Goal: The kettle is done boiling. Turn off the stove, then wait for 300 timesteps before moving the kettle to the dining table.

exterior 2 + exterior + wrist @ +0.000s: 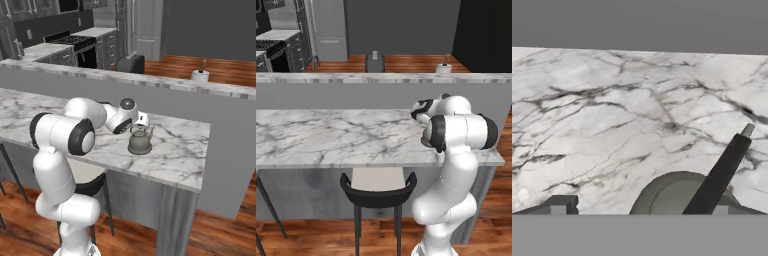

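Kettle [677,195] base cut off between pincer [639,207] fingertips.

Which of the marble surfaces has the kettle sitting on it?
The wide lower slab of the dining table, where the kettle stands beside the robot's pincer; the narrow raised ledge behind it is empty.

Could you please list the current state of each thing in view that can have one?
kettle: upright on the dining table, near its right end, not held
gripper: jaws open, just above the kettle's dark handle
stool: tucked under the table's front edge, unoccupied
stove: far behind the ledge; whether it is on or off cannot be told
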